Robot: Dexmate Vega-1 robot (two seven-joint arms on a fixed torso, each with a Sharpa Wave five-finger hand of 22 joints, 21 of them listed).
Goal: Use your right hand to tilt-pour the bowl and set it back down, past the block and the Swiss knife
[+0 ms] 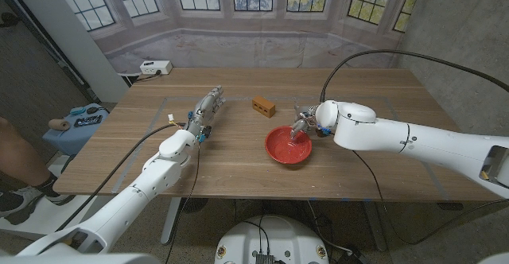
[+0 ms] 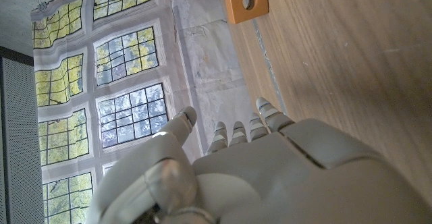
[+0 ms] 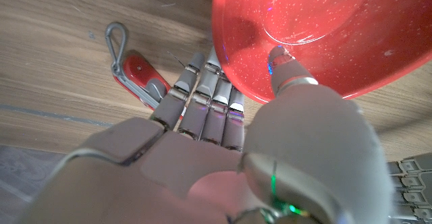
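Grip is not yet taken: the red bowl (image 1: 289,145), near the table's (image 1: 382,176) middle, is about to be pinched at its rim by the right hand (image 1: 305,124), so the tilt-pour and set-down seem still ahead.

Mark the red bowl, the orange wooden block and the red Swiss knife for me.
red bowl (image 1: 288,148), head view, inner floor.
orange wooden block (image 1: 263,106), head view, front face.
red Swiss knife (image 3: 140,72), right wrist view, red handle.

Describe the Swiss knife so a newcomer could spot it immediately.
Start at the red bowl near the wooden table's middle. Beside it, under the right robot hand, lies the Swiss knife: small, red, with a metal clip, unlike the orange block.
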